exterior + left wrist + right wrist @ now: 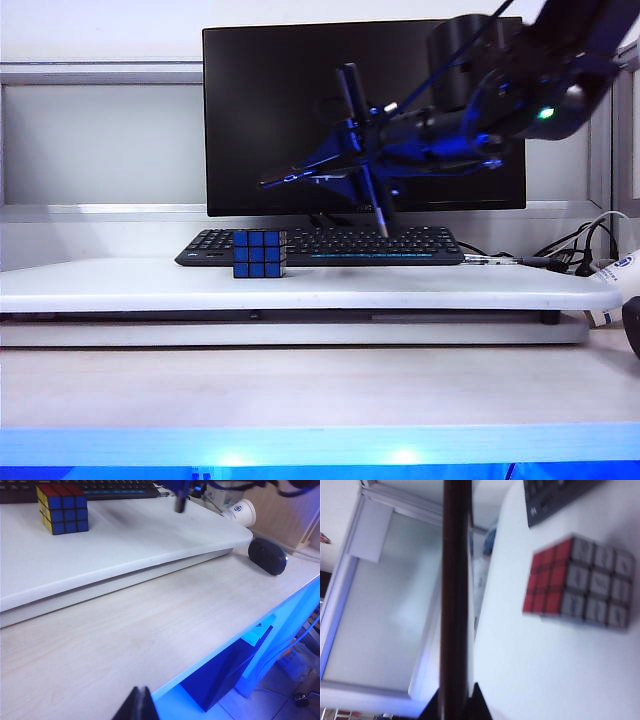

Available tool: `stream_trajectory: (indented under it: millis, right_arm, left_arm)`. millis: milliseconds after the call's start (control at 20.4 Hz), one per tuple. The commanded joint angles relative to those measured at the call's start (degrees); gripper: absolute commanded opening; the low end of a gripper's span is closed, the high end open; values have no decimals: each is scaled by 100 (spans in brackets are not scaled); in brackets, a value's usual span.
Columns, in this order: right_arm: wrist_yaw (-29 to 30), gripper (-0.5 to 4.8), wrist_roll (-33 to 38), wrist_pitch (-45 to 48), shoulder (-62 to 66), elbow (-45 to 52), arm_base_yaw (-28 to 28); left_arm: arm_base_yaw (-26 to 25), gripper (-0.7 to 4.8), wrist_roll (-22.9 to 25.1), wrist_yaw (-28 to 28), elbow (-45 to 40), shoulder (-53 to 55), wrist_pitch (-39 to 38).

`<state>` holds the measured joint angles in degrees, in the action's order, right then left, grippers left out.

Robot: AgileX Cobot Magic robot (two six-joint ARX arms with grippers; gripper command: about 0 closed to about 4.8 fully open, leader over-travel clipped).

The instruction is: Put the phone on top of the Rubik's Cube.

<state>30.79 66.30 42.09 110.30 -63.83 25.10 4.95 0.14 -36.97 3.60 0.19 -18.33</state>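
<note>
The task is partway through: the phone (pixel 365 150) is off the surface and in the air, but it is not yet on the Rubik's Cube (pixel 260 253), whose top is bare.

Going left to right in the exterior view, the left gripper (pixel 137 707) does not show there; only a dark tip of it appears at the edge of its own wrist view, low over the front table, and it is shut. Next comes the cube, standing on the raised white shelf (pixel 420 285) just in front of the left end of the black keyboard (pixel 400 245). To its right and well above shelf level, before the dark monitor (pixel 280 110), the right gripper (pixel 372 150) is clamped on the phone, which is held nearly flat and slightly tilted.

What is left, by my judgement: carry the phone leftward over the cube, keep it flat, lower and release.
</note>
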Motion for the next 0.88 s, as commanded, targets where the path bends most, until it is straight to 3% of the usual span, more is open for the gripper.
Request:
stream_trajectory:
  millis: [49, 884]
  right_arm:
    - [-17, -8, -24, 87, 173, -308, 37]
    - [-122, -8, -7, 76, 616, -369, 179]
  left_arm:
    - [-4, -5, -15, -35, -17, 2, -129]
    - [-4, -5, 9, -17, -17, 2, -129]
